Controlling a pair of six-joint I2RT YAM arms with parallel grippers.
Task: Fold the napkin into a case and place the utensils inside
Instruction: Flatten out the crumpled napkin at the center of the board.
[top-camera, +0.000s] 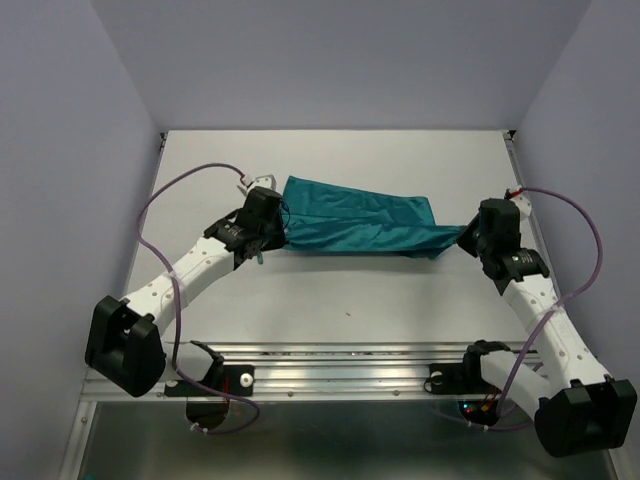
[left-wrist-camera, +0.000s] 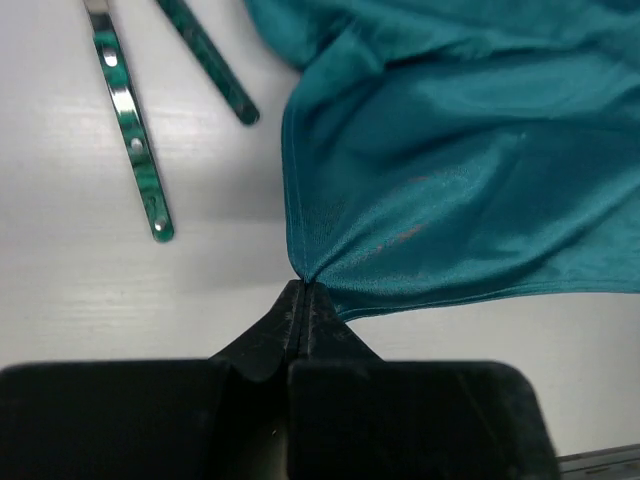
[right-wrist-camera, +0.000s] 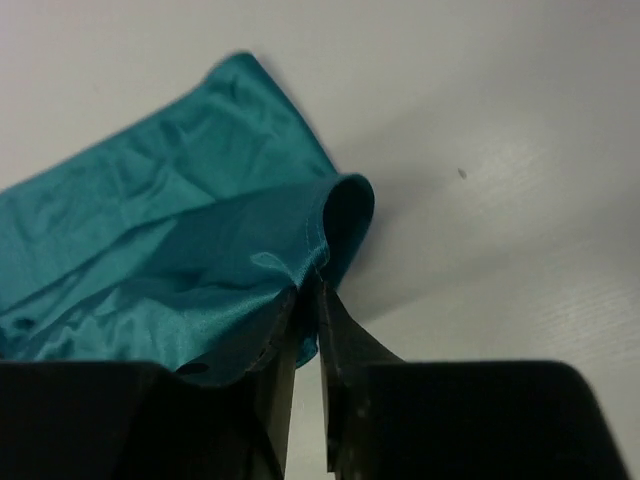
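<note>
Left gripper (left-wrist-camera: 302, 290) pinches napkin (left-wrist-camera: 450, 170); right gripper (right-wrist-camera: 310, 287) barely parted, hold unclear; utensils (left-wrist-camera: 128, 130) beside it.

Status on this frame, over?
Left gripper shut on napkin corner. Right gripper at far end, slim gap, grip unclear. Utensils beside it, not inside.

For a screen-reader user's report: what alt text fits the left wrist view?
The left claw, shut, pinches the edge of a rumpled teal napkin on a white table. Two utensil handles lie apart from it at upper left.
</note>
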